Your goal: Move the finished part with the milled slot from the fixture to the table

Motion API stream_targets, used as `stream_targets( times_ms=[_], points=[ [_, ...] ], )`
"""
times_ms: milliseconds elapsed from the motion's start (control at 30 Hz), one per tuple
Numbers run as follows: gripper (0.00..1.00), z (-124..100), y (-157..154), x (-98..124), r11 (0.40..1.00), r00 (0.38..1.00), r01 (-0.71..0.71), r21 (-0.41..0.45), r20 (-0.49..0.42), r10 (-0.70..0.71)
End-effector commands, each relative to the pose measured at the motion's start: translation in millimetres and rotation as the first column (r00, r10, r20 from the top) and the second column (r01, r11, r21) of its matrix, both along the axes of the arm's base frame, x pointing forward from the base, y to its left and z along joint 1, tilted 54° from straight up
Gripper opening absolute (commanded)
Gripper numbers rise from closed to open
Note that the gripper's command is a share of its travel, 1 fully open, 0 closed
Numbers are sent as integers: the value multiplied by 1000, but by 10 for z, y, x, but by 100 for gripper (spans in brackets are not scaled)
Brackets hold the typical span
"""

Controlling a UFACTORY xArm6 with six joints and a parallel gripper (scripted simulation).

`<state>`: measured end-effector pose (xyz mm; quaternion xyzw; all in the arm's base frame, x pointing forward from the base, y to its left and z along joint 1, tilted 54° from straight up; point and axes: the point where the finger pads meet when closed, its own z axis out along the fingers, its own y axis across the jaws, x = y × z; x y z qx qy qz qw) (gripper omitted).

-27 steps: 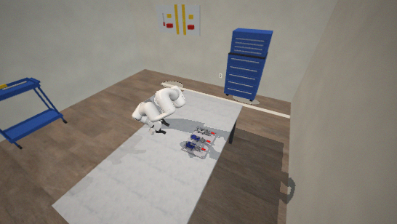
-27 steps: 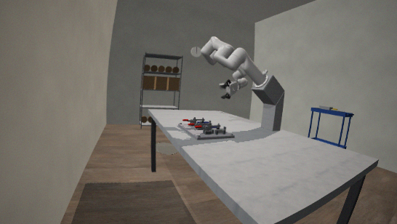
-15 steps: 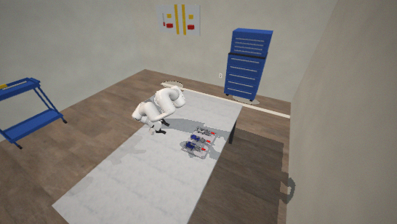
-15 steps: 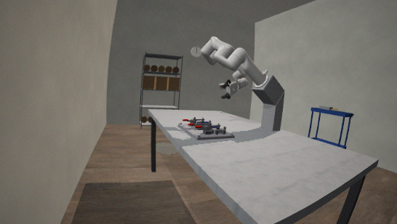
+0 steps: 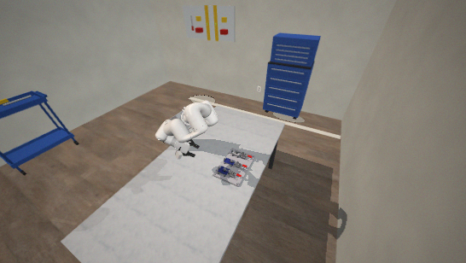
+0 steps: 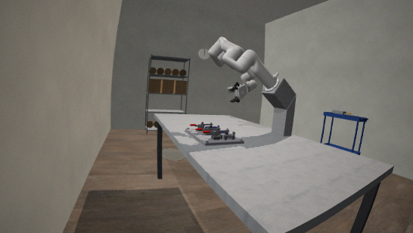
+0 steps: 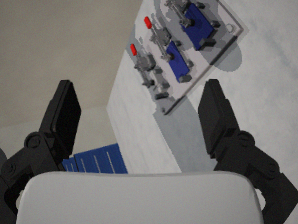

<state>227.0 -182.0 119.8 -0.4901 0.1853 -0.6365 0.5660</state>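
Blue drawer cabinet [image 5: 290, 77] [image 7: 100, 161], blue cart [image 5: 36, 147] [image 6: 345, 116].

squinting at the top view now: can't tell whether the clamps on the fixture [image 5: 234, 182] [image 6: 227, 142] [image 7: 196, 74] sit locked, too small and blurred. over to the wrist view: losing the end of the upper clamp [image 7: 184, 17] past the top edge, can't read its handle. can't pick the finished part out of the gray metal, or see any slot. can't check the rest pads under the blue blanks [image 5: 223, 171] [image 7: 198, 26], either.
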Motion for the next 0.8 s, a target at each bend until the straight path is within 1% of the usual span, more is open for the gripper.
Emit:
stream_targets(
  times_ms=[0, 133, 200, 267, 300, 600, 667, 700, 767],
  points=[
    [100, 29, -3, 2, 998, 996, -49, 33, -78, 51],
    [100, 61, 0, -2, 989, 968, -107, 106, -214, 128],
    [100, 61, 0, -2, 989, 968, -107, 106, -214, 128],
    [100, 74, -1, -13, 979, 937, -126, 161, -304, 171],
    [100, 76, -2, -15, 977, 932, -127, 169, -317, 176],
    [100, 76, -2, -15, 977, 932, -127, 169, -317, 176],
    [100, 84, -9, -37, 964, 885, -124, 234, -414, 214],
    [100, 86, -13, -46, 959, 866, -117, 257, -446, 226],
    [100, 86, -13, -46, 959, 866, -117, 257, -446, 226]
  ],
)
